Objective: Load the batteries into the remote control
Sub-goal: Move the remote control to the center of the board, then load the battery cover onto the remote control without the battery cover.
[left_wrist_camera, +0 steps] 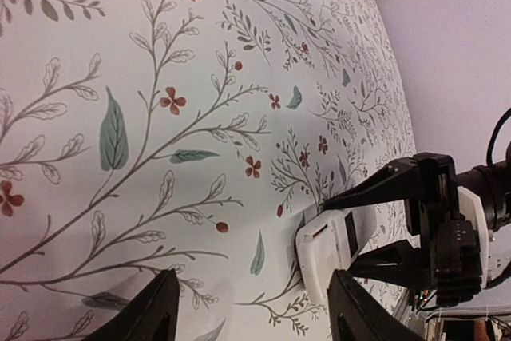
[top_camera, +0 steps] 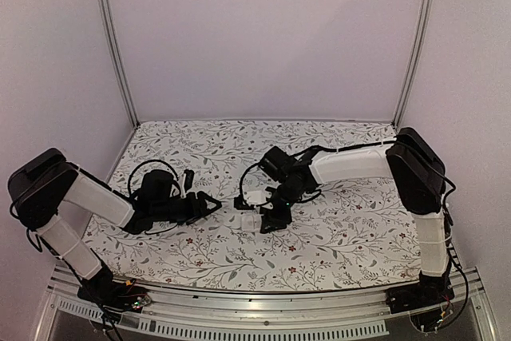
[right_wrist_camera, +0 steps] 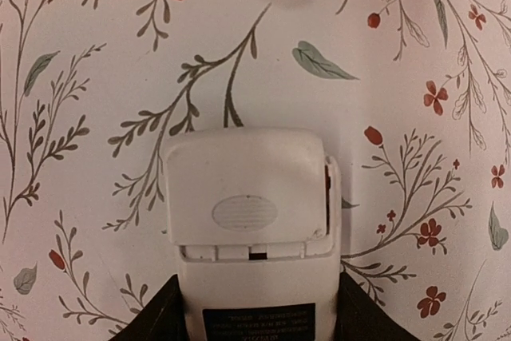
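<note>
The right gripper (right_wrist_camera: 257, 281) is closed on the remote control (right_wrist_camera: 239, 289): in the right wrist view its dark fingers (right_wrist_camera: 156, 317) press against both long sides, with only their tips inside the frame. The remote control lies back up, near the middle of the floral surface (right_wrist_camera: 96, 53); whether it rests on the surface or is lifted just clear cannot be told. A white cover (right_wrist_camera: 243, 189) with an oval ridged patch sits over the far end of the back, a narrow gap with small tabs showing along its near edge, so the recess beneath is hidden. A dark label at the bottom edge is cut off and its print is too small to read.

From above, a small white shape (top_camera: 255, 196) sits just beyond the held remote control, but what it is cannot be made out.

The left gripper (left_wrist_camera: 254, 301) stands open with nothing between its fingers (left_wrist_camera: 152, 313), which are cropped at the bottom of its own view. It points at the remote control's end from nearby, apart from it.
</note>
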Robot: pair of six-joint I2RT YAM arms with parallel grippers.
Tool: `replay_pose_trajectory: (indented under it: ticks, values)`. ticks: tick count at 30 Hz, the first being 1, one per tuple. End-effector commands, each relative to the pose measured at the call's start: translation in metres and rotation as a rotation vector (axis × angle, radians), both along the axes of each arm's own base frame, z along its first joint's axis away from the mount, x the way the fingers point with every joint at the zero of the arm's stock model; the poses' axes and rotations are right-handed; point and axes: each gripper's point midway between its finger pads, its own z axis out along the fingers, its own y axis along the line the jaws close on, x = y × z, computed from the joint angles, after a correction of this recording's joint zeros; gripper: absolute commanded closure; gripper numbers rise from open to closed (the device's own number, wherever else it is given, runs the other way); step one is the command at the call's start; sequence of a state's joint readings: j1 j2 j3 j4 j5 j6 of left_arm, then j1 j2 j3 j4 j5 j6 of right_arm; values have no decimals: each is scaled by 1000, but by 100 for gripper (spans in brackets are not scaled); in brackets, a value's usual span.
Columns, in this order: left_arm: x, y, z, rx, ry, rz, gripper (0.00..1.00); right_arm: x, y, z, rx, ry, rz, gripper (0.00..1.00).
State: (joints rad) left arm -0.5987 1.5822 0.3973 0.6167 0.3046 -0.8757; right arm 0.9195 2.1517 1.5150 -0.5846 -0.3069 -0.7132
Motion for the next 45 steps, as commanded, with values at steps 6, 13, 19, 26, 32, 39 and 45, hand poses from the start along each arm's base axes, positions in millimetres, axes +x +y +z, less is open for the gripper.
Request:
replay_pose_trajectory:
  ticks: [6, 13, 19, 26, 32, 39, 45]
  values:
    - [-12, -14, -11, 12, 13, -56, 36, -55, -24, -29, -113, 143, -64, 9]
    - [-22, -23, -17, 18, 13, -83, 38, -42, -8, -20, -65, 102, -90, 1]
    - [-28, -29, -26, 4, 34, -83, 40, -29, 10, -19, -41, 90, -106, 1]
    - [-33, -31, -33, -6, 48, -86, 47, -26, 16, -26, -47, 94, -101, 10]
    - [-36, -30, -36, -2, 53, -83, 48, -19, 18, -29, -49, 109, -115, 22]
    - [-38, -31, -39, 2, 57, -94, 50, -16, 18, -25, -28, 146, -127, 32]
    - [-41, -35, -39, -5, 59, -114, 51, -16, 21, -17, 2, 181, -130, 33]
